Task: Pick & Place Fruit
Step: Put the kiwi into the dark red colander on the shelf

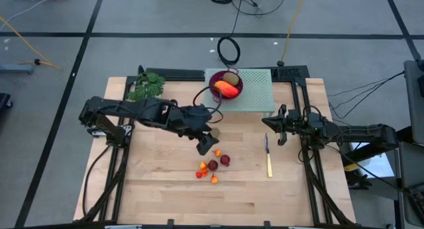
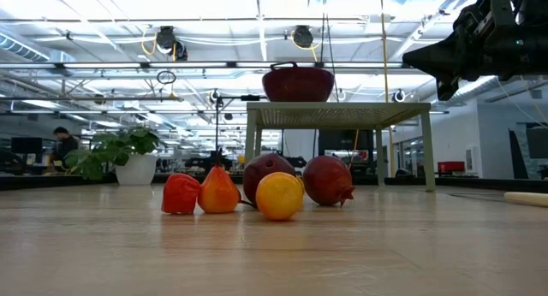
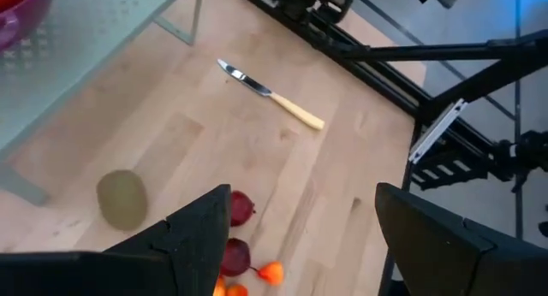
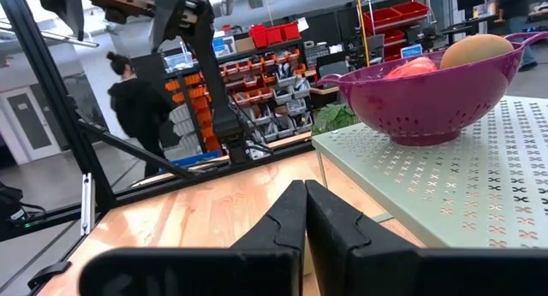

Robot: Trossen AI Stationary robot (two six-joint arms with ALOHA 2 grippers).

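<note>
One olive-brown kiwi (image 1: 231, 77) and the elongated orange-red fruit (image 1: 226, 89) lie in a purple bowl (image 1: 215, 79). A second kiwi (image 3: 122, 198) rests on the wood near a stand leg; it shows beside my left gripper in the high view. Two dark red round fruits (image 1: 219, 163) and several tiny orange-red ones (image 1: 203, 169) sit in a cluster on the table. My left gripper (image 3: 301, 193) is open and hovers above the table just past that cluster (image 2: 257, 189), touching nothing. My right gripper (image 4: 305, 186) is shut and empty at the table's right, beside the stand.
The bowl stands on a pale green perforated stand (image 1: 255, 90) at the far edge, raised on legs. A yellow-handled knife (image 1: 268, 159) lies right of the cluster. A green leafy bunch (image 1: 147, 87) sits at the far left. Bare wood lies toward the near edge. A person (image 4: 137, 108) stands beyond the table.
</note>
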